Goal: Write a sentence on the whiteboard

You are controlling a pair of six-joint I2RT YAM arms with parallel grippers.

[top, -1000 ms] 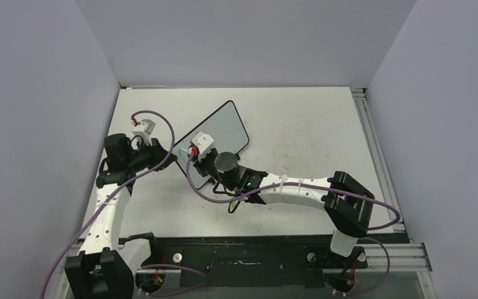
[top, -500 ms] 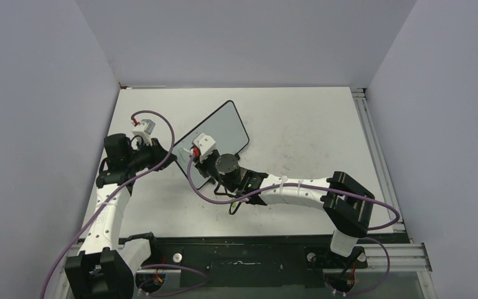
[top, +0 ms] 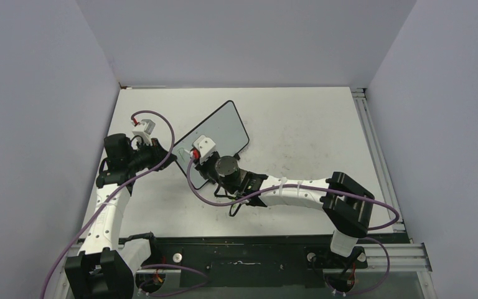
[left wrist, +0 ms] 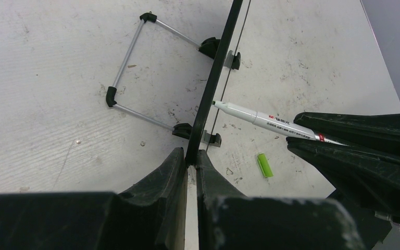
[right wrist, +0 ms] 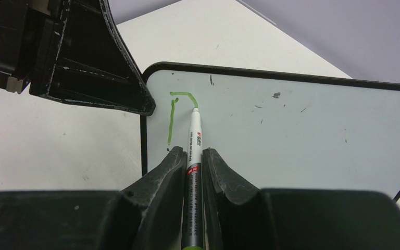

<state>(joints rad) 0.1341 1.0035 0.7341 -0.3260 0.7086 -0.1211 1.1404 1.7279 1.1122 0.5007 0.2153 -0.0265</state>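
The whiteboard (top: 221, 128) stands tilted on its wire stand (left wrist: 135, 78) at the table's middle left. It fills the right wrist view (right wrist: 291, 135) and shows edge-on in the left wrist view (left wrist: 216, 83). My left gripper (left wrist: 191, 162) is shut on the whiteboard's edge. My right gripper (right wrist: 192, 152) is shut on a white marker (right wrist: 193, 140) with its tip touching the board. The sentence (right wrist: 179, 107) is only a first green stroke: a vertical line and a curved top near the board's corner. The marker also shows in the left wrist view (left wrist: 260, 119).
A green marker cap (left wrist: 263, 165) lies on the scuffed white tabletop (top: 299, 124) below the board. Grey walls close in the left, back and right. An aluminium rail (top: 373, 149) runs along the table's right edge.
My right gripper has shifted slightly left and down along the board with the marker. The left arm and the whiteboard have not moved.
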